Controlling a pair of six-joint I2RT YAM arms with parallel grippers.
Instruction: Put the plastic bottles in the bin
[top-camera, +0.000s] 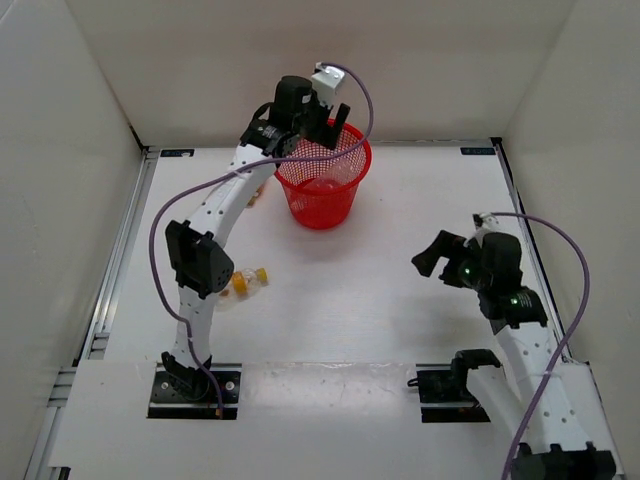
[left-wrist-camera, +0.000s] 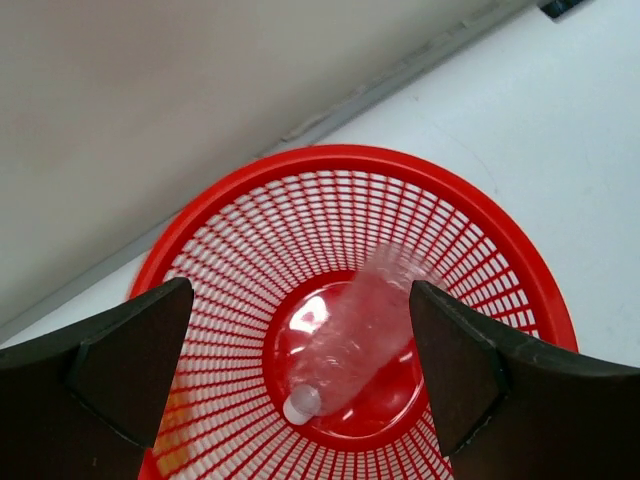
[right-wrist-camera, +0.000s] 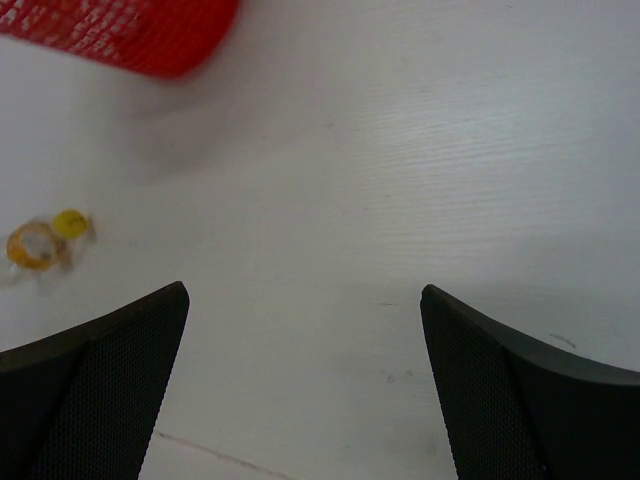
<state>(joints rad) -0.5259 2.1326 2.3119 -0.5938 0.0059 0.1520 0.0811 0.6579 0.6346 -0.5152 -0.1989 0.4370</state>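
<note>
The red mesh bin (top-camera: 335, 205) stands at the back middle of the table. My left gripper (top-camera: 336, 130) hovers open and empty over its rim. In the left wrist view the gripper (left-wrist-camera: 300, 298) is open, and the longer clear bottle (left-wrist-camera: 360, 330) with its white cap (left-wrist-camera: 300, 403) lies on the bin's (left-wrist-camera: 480, 250) floor. The short clear bottle with the orange label (top-camera: 246, 282) lies on the table beside the left arm; it also shows in the right wrist view (right-wrist-camera: 40, 242). A bit of orange (top-camera: 256, 198) shows behind the left arm. My right gripper (top-camera: 432, 262) (right-wrist-camera: 303, 300) is open and empty above the table.
White walls enclose the table on three sides. The left arm (top-camera: 215, 215) reaches diagonally from its base to the bin, over the small bottle's area. The bin's base (right-wrist-camera: 130, 30) shows at the top left of the right wrist view.
</note>
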